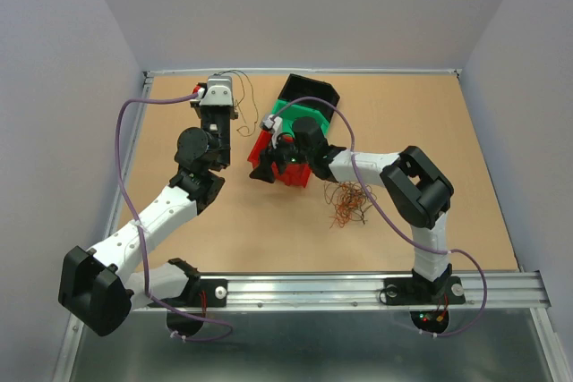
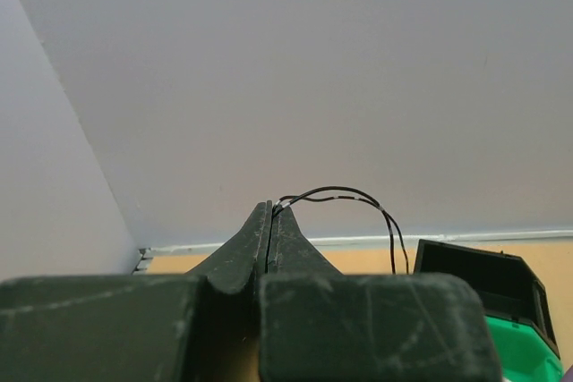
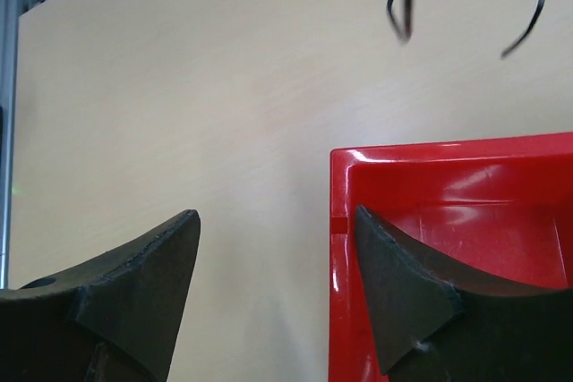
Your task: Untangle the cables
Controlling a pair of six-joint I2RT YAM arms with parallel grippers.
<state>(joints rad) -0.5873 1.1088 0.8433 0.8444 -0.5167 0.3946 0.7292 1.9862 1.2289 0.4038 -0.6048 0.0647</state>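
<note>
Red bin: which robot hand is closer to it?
Right. The right gripper hangs over the red bin at its edge, jaws apart. The left gripper is farther off, behind and to its left, shut on a thin dark wire.

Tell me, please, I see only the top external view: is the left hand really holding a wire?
Observer: Yes. In the left wrist view the left hand is shut and pinches a thin dark wire at its tips.
Operator: Does the right hand hold something?
Observer: No. In the right wrist view the right hand is open and holds nothing.
Operator: Where is it exactly?
Observer: One finger is over the corner of the red bin, the other is over bare table.
</note>
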